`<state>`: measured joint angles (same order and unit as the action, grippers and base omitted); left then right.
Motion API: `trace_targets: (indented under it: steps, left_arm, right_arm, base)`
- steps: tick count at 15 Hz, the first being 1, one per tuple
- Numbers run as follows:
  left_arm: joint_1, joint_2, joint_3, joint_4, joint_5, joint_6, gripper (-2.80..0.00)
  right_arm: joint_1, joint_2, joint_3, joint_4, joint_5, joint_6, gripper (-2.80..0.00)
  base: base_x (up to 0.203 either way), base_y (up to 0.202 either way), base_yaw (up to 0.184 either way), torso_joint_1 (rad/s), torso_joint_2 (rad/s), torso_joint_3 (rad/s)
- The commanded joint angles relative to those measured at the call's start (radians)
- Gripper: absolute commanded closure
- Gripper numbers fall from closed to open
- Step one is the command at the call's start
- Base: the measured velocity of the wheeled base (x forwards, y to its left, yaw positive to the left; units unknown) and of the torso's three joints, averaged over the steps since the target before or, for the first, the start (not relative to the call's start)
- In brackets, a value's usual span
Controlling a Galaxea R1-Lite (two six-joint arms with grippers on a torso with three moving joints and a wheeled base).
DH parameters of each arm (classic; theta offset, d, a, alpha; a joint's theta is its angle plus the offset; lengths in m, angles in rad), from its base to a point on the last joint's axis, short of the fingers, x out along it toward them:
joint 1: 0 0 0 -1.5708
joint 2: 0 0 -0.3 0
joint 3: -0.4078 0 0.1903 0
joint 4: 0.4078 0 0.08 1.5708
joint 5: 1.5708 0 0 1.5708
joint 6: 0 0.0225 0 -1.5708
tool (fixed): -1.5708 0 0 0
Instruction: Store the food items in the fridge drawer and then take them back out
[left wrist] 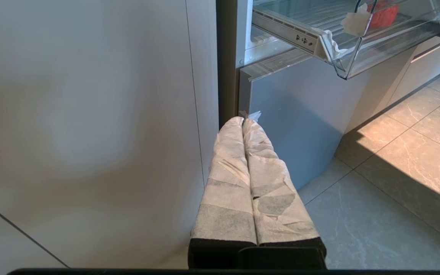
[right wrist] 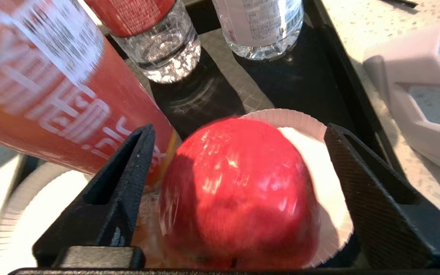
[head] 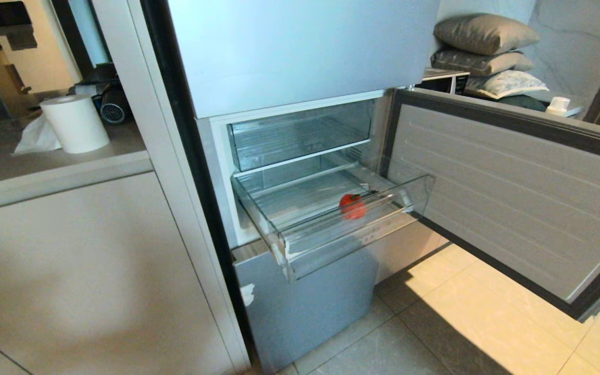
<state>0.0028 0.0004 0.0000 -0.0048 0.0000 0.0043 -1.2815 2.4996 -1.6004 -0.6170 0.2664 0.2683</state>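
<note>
Tomato (head: 352, 206) lies in the pulled-out fridge drawer (head: 300, 250), while the right gripper (right wrist: 239, 164), jaws wide apart, straddles a red apple (right wrist: 239, 191) on a paper plate (right wrist: 334, 214), and the left gripper (left wrist: 243, 123) hangs closed beside the fridge.

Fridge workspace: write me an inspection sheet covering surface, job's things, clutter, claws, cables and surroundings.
Surface: pale tiled floor, sunlit patches.
Job's things: fridge drawer pulled out, one red tomato-like item inside; a red apple on a paper plate.
Clutter: orange-labelled bottle and clear bottles on a black tray.
Claws: left claw shut, parked low beside the fridge; right claw open around the apple, not gripping.
Cables: nothing seen.
Surroundings: fridge door open, paper towel roll on counter, stacked cushions.
</note>
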Motion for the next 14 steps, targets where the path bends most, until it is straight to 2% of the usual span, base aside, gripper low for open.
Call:
trace_targets:
  steps: [1, 4, 8, 9, 14]
  left_arm:
    - [0.000, -0.002, 0.002, 0.000, 0.000, 0.000, 0.00]
    - [0.000, -0.002, 0.002, 0.000, 0.000, 0.000, 0.00]
    - [0.000, -0.002, 0.002, -0.001, 0.000, -0.001, 0.00]
    - [0.000, -0.002, 0.002, 0.000, 0.000, 0.000, 0.00]
    - [0.000, -0.002, 0.002, -0.001, 0.000, 0.000, 0.00]
  right_arm:
    - [-0.007, -0.077, 0.008, 0.020, 0.002, 0.026, -2.80]
    - [-0.024, -0.199, 0.033, 0.052, 0.003, 0.043, -2.80]
    - [-0.042, -0.418, 0.178, 0.056, 0.038, 0.044, -2.80]
    - [-0.044, -0.487, 0.229, 0.055, 0.047, 0.043, 0.00]
    - [-0.043, -0.862, 0.468, 0.055, 0.055, 0.048, 0.00]
  base:
    - [0.000, 0.000, 0.000, 0.000, 0.00, 0.000]
    - [0.000, 0.000, 0.000, 0.000, 0.00, 0.000]
    - [0.000, 0.000, 0.000, 0.000, 0.00, 0.000]
    - [0.000, 0.000, 0.000, 0.000, 0.00, 0.000]
    - [0.000, 0.000, 0.000, 0.000, 0.00, 0.000]
